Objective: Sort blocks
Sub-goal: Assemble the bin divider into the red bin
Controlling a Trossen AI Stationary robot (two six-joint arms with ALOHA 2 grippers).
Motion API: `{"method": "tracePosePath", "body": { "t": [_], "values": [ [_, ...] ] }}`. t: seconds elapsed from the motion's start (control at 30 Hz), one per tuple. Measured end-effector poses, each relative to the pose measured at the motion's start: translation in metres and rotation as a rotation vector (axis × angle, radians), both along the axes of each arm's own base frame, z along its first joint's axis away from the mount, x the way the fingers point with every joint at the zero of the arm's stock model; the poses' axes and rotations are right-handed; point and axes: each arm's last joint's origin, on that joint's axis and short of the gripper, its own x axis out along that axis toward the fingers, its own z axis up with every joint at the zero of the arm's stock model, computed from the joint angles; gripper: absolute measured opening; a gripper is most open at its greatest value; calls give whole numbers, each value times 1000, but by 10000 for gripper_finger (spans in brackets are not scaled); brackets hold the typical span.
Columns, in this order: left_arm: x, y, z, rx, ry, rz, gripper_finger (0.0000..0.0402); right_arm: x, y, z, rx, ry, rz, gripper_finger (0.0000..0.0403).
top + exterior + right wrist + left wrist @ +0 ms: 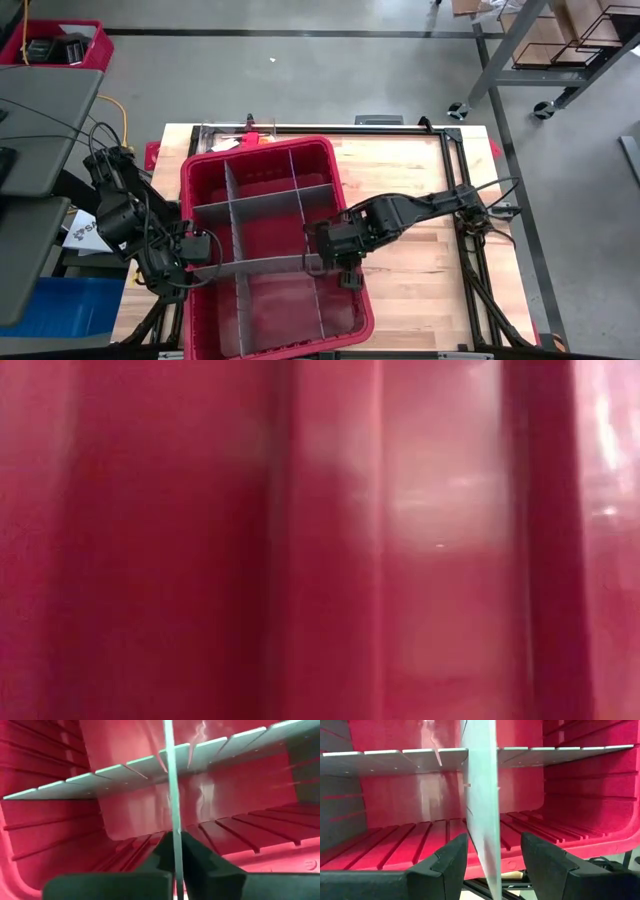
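A large red bin [260, 147] stands on the wooden table, and its wall fills the low view [320, 540]. Grey divider sheets cross inside it. My right gripper [175, 850] is shut on the near crosswise divider [265, 265], at its right end [338, 268]. My left gripper [205, 252] is at that sheet's left end. It is open, with one finger on either side of the sheet's edge [480, 795]. The blocks are out of view. My right gripper pinches the divider's thin upper edge [172, 820] between its two fingers, near the sheet's right end. It comes from above, pointing steeply down. The sheet stands upright in the bin, slotted into a crossing divider [130, 767]. My left gripper has one finger [452, 857] close against the sheet; I cannot tell whether it touches. A gap shows at the other finger [540, 855].
More dividers split the bin into several compartments [270, 185]. Bare wooden table [420, 270] lies to the bin's right under my right arm. A black frame [450, 140] runs along the table's far and right edges.
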Motion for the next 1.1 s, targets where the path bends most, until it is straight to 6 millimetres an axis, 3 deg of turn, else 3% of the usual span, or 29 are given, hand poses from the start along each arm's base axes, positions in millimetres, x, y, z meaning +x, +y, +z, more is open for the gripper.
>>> {"method": "tracePosePath", "body": {
  "t": [0.5, 0.9, 1.1],
  "values": [
    [0, 0, 0, 12, 2, -34, 180, 3, -7, 22, 40, -160, -93, 1],
    [-1, 1, -1, 29, 8, -58, 180, 9, -7, 39, 50, -344, -16, 0],
    [-1, 1, -1, 32, 7, -69, 180, 5, -11, 29, 37, -240, -47, 0]
  ]
}}
